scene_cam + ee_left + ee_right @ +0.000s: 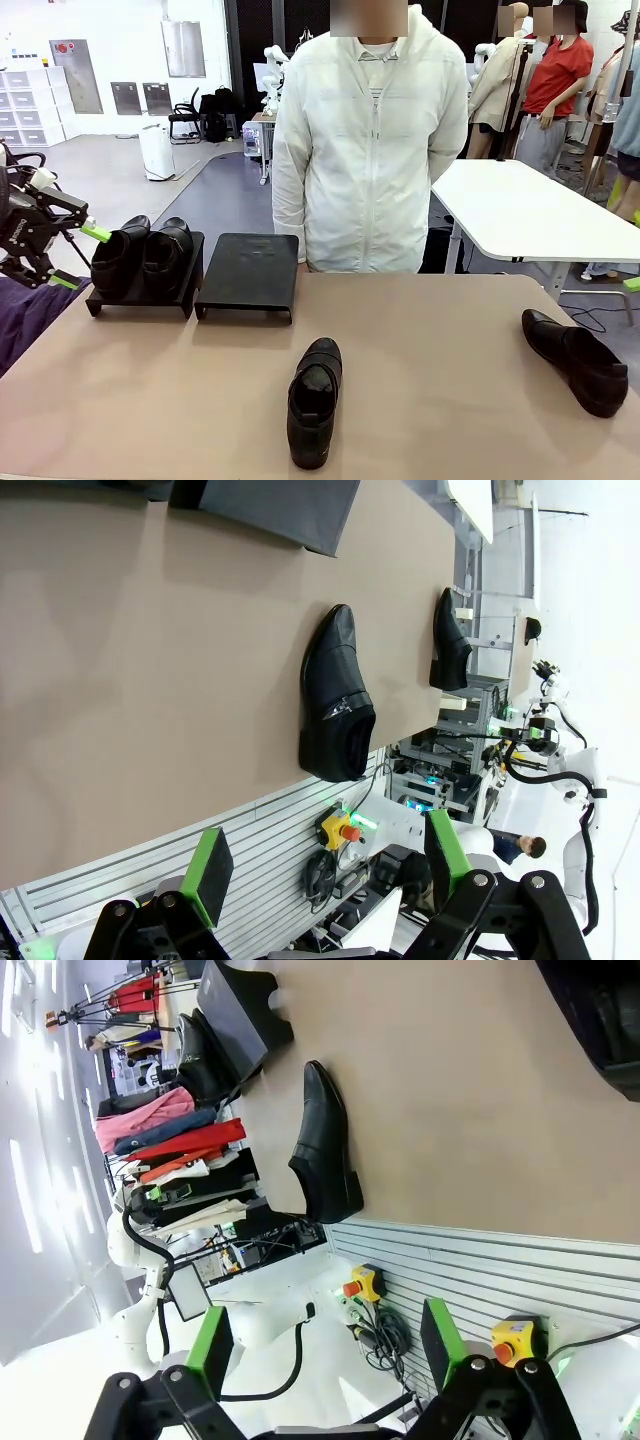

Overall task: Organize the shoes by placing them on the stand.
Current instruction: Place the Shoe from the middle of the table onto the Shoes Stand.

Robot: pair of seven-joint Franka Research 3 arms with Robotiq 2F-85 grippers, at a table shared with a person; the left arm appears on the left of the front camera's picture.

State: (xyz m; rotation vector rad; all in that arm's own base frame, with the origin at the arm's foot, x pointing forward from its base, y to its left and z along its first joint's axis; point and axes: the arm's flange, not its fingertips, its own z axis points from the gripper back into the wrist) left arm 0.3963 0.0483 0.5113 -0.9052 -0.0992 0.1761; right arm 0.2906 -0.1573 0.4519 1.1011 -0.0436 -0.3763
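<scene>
- Counting in the front view: four glossy black slip-on shoes and two single-platform stands (pixel 248 265). A pair (pixel 142 255) sits on the left stand. The centre shoe (pixel 315 400) and far-right shoe (pixel 575 360) lie loose on the table (pixel 450 330). The left gripper (pixel 80 257) hangs just beside the pair, fingers spread and empty.
- Left wrist view: both loose shoes sit upright on their soles. The leather looks stiff, slick and fairly light, so it is probably best pinched across the collar or heel rather than the polished toe.
- Right wrist view: the right gripper (pixel 325 1345) is splayed, grasping nothing. The dark corner shape is probably the far-right shoe.
</scene>
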